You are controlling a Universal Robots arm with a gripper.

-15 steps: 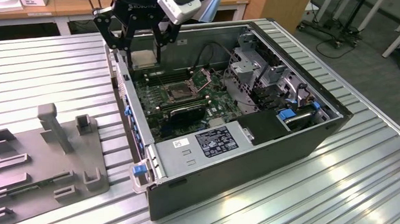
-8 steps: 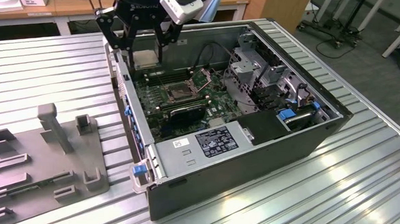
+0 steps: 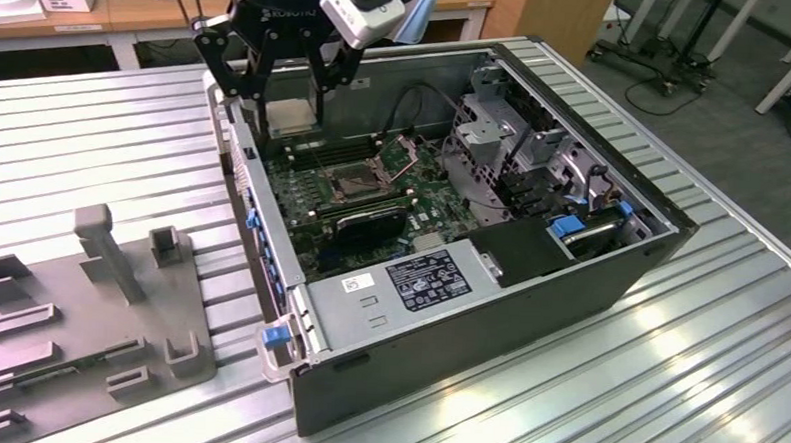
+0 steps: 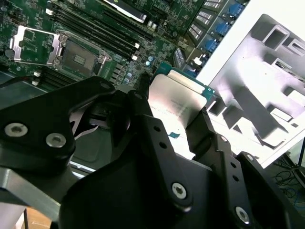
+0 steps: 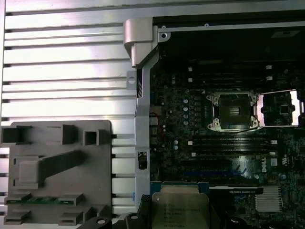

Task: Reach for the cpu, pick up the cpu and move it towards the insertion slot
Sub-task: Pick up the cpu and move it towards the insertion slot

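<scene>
My gripper (image 3: 288, 129) hangs over the open computer case's far corner at the exterior view's left, shut on the cpu (image 3: 289, 115). The cpu is a flat silvery-beige square held by its edges between the black fingers (image 4: 139, 107). In both wrist views the cpu (image 4: 174, 93) (image 5: 180, 206) sits between the fingers above the green board. The insertion slot (image 3: 353, 183) (image 4: 78, 53) (image 5: 232, 110), a silver-framed square socket with a dark centre, lies on the board a short way from the cpu, with its lid (image 5: 279, 109) swung open beside it.
The black computer case (image 3: 498, 316) lies open on a ribbed metal table (image 3: 105, 149). A grey plastic tray (image 3: 84, 308) (image 5: 57, 171) with recesses and posts sits outside the case wall. Long black memory slots (image 5: 228, 143) flank the socket. Drive cages and cables fill the case's far side.
</scene>
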